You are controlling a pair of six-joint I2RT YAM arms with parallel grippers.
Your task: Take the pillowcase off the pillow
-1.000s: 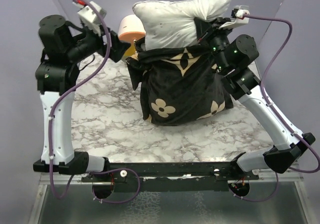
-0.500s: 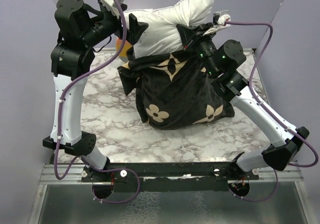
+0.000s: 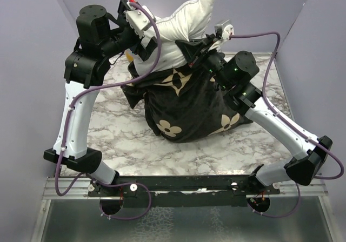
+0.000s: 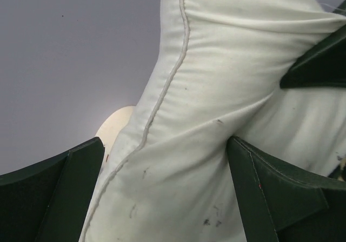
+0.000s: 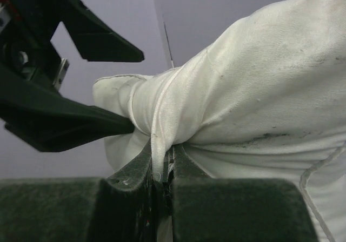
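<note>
The white pillow (image 3: 181,26) stands upright, its top half out of the black flower-print pillowcase (image 3: 186,104), which is bunched round its lower half on the table. My right gripper (image 3: 193,43) is shut on a pinched fold of the pillow's white fabric (image 5: 162,118), seen close in the right wrist view (image 5: 162,163). My left gripper (image 3: 145,41) is open at the pillow's left side. In the left wrist view its fingers (image 4: 59,193) stand wide apart with the pillow (image 4: 216,80) bulging between them.
A marble tabletop (image 3: 113,128) lies under the pillowcase. A cream-and-orange cylinder (image 4: 114,127) sits behind the pillow, mostly hidden. Purple walls close in the back and both sides. The left gripper's fingers (image 5: 70,126) show in the right wrist view, beside the pillow's corner.
The left arm has swung right until its open gripper straddles the pillow. The right gripper has carried the pillow top leftwards, and the pillowcase has shifted left with it.
</note>
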